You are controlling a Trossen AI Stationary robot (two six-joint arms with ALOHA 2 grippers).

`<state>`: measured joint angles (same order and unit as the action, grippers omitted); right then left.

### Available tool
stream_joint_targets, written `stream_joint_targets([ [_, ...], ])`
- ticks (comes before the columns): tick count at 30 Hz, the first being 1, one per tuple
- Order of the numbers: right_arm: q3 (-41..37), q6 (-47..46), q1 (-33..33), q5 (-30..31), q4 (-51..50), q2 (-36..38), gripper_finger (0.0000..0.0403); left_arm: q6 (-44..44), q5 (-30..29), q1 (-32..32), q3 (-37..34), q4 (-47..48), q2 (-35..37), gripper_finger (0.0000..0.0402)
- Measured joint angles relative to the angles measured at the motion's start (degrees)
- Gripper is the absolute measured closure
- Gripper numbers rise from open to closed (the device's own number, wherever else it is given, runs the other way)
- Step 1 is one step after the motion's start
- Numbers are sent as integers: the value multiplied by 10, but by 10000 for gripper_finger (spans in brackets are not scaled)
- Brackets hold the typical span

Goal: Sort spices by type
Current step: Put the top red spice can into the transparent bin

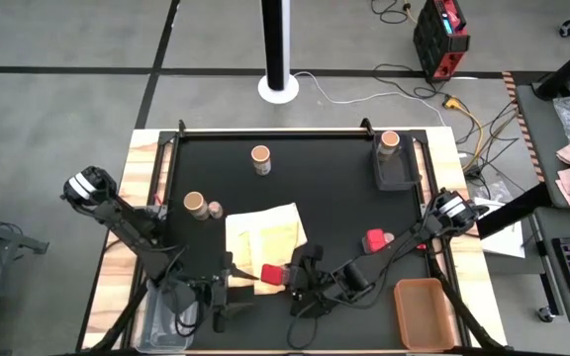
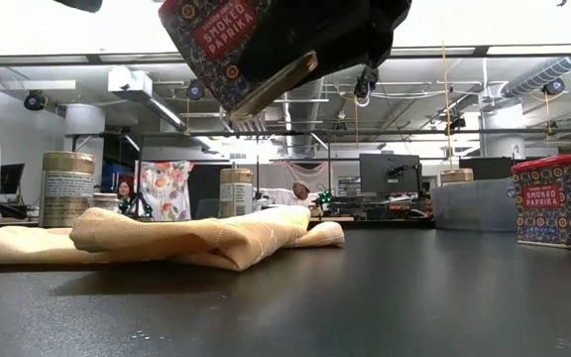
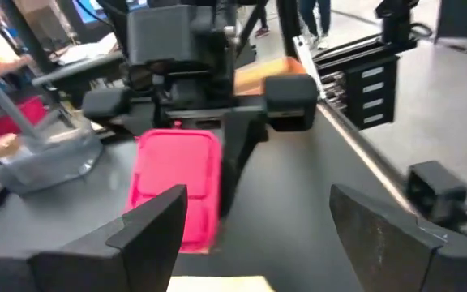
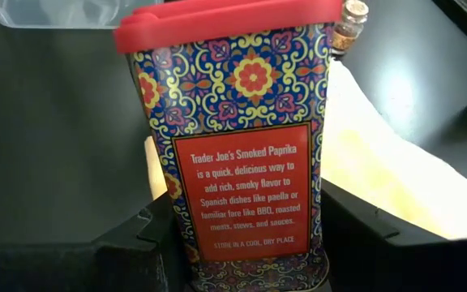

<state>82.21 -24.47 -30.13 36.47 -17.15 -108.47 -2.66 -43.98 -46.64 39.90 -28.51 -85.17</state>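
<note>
Starting at the left edge of the black table [image 1: 334, 198], the left arm reaches in over the near-left corner. The left gripper [image 1: 228, 293] sits near the front edge, and its fingers [image 3: 156, 223] are spread wide with nothing between them. It points at a red paprika tin [image 1: 273, 274] just in front of it.

Farther back on the left side stands a round jar with a tan top [image 1: 194, 205]. A tiny pale jar [image 1: 215, 210] stands right beside it. Another tan-topped jar [image 1: 260, 157] stands toward the back edge, a little left of the middle.

A folded yellow cloth [image 1: 262, 234] lies near the middle of the table. The red paprika tin is at the cloth's front edge, and the low view shows it lifted off the table. The right gripper [image 1: 300, 275] is squeezing this tin, one finger on each side. The right wrist view shows the tin's blue patterned side, its red lid and its red label. A small corked bottle [image 4: 350, 23] shows just past the tin's lid, next to the cloth.

A second red tin [image 1: 377, 241] stands on the table on the right side, close to the right arm. A third tan-topped jar [image 1: 390, 143] sits in a dark tray [image 1: 394, 170] at the back-right corner. An orange-brown bin [image 1: 425, 311] rests at the near-right corner.
</note>
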Motion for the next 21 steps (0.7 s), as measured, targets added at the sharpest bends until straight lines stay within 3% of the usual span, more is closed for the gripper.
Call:
stream_joint_targets([
  [5, 0, 13, 0, 0, 3, 0, 206, -34, 2, 32, 0, -7, 0, 116],
  [14, -1, 18, 0, 0, 5, -1, 206, -33, 133, 106, 0, -12, -1, 116],
  [21, -1, 20, 0, 1, 15, -2, 206, -26, 163, 130, 0, -15, -21, 121],
])
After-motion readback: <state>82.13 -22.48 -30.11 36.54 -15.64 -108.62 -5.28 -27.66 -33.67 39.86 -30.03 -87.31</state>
